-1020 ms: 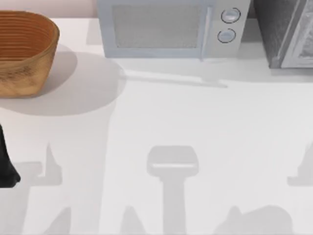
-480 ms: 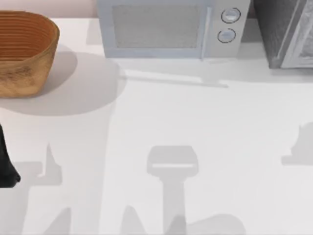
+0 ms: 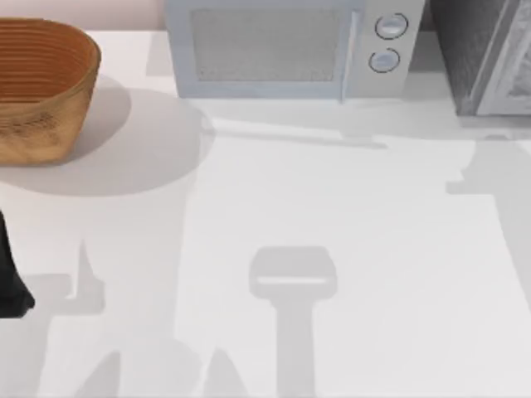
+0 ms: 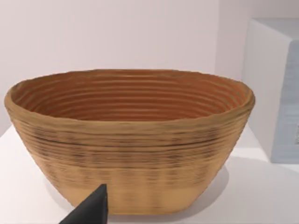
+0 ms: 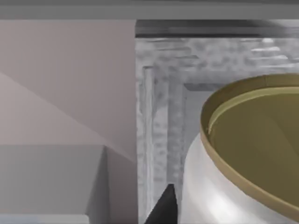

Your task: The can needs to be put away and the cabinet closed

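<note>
Shadow of right arm shifted toward cabinet (image 3: 489, 58); can (image 5: 243, 158) at right tool, grip unclear.

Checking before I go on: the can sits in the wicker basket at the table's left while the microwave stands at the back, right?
Not quite. The basket at the table's left is empty, as the left wrist view shows. The can is up by the grey cabinet in the right wrist view. The microwave does stand at the back.

The can (image 5: 243, 158) is showing close up in the right wrist view, with its dull gold recessed top, raised gold rim and white-silver side. It is up off the table at the right gripper, in front of the cabinet (image 3: 485, 54), a mottled grey box standing at the table's far right corner.
</note>
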